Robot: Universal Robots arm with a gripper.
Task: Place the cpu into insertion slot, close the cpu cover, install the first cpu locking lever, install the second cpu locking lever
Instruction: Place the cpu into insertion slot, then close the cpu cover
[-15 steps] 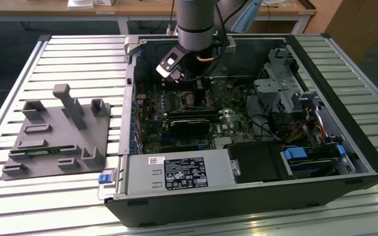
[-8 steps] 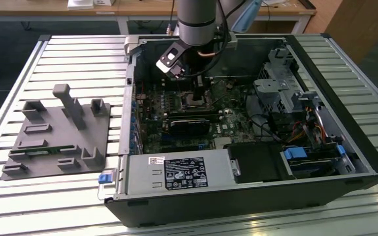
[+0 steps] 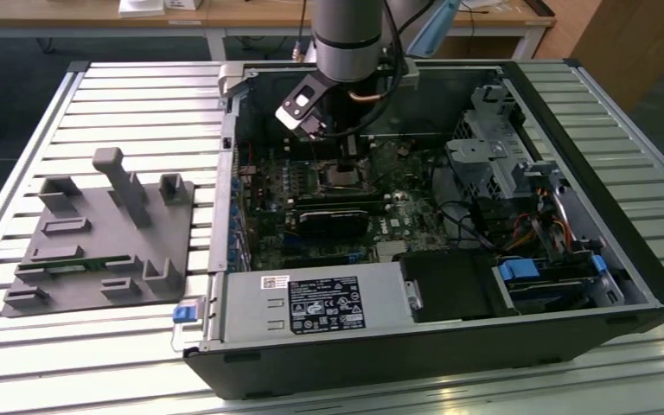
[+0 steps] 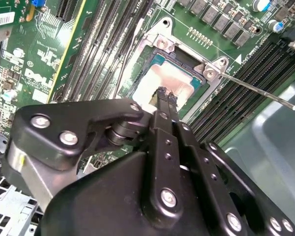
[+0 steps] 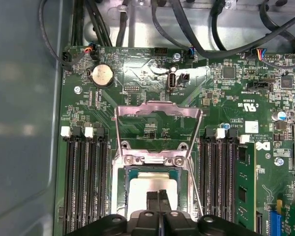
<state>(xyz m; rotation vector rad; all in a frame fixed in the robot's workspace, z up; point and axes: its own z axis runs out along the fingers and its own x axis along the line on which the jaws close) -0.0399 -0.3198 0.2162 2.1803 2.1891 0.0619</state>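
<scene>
Open computer case [image 3: 424, 359] lies on its side on the slatted tabletop [image 3: 136, 95]. A grey moulded fixture [image 3: 96, 238] sits on the slats to the exterior view's left of the case. The arm [image 3: 349, 35] reaches down into the case over the green circuit board [image 5: 226, 98].

End effector [image 4: 163, 92] [image 5: 158, 194]: fingers [image 4: 160, 128] narrow, pressed side by side, nothing seen clamped between them. The tips hang directly over the middle of the cpu; I cannot tell whether they touch it.

The cpu [image 4: 172, 78] [image 5: 140, 196] lies flat inside the insertion slot [image 4: 160, 43] [image 5: 152, 160], pale face up, with the silvery rim around it on all the sides that show. In the exterior view the slot [image 3: 341, 175] is near the middle of the board, just below the arm.

The cpu cover [image 5: 157, 109] is open — it is swung back from the slot on its hinge edge, and bare board shows through its window. It does not lie over the cpu.

One locking lever [image 4: 255, 91] is unlatched — a thin metal rod that runs from a corner of the slot out across the memory slots [image 4: 246, 103].

Other items:
- rows of black memory slots on both sides of the slot, in the first wrist view
- a coin cell [image 5: 102, 75] beyond the raised cover
</scene>
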